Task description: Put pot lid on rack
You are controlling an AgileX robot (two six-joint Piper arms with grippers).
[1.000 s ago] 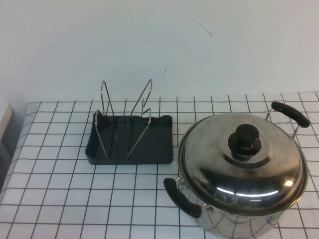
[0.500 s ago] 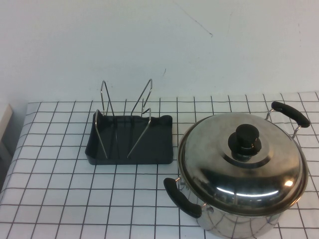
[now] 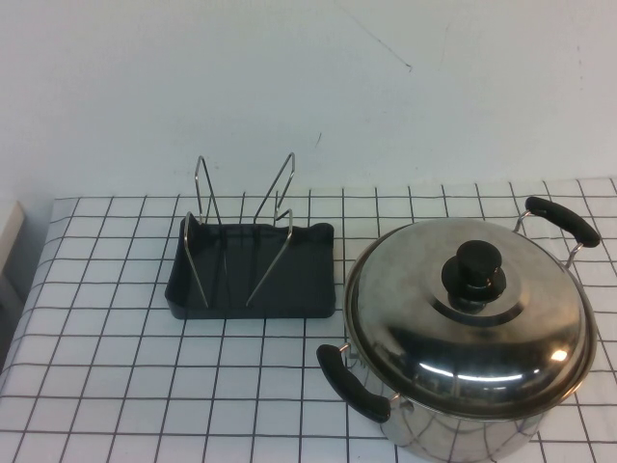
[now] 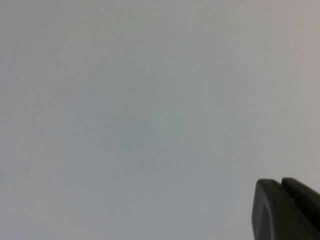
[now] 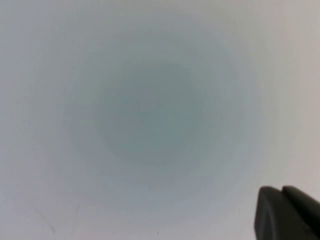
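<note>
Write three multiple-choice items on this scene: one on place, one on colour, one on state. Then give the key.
1. Where is the domed shiny steel pot lid?
A. on the deep steel pot
B. in the rack
C. on the tablecloth

2. What colour is the lid's knob?
A. red
B. black
C. white

3. What does the dark grey plastic rack with wire loops hold?
A. a plate
B. the lid
C. nothing

Key: A, the lid covers the pot; B, the knob is black; C, its slots are bare. Left gripper and right gripper face blank wall.
</note>
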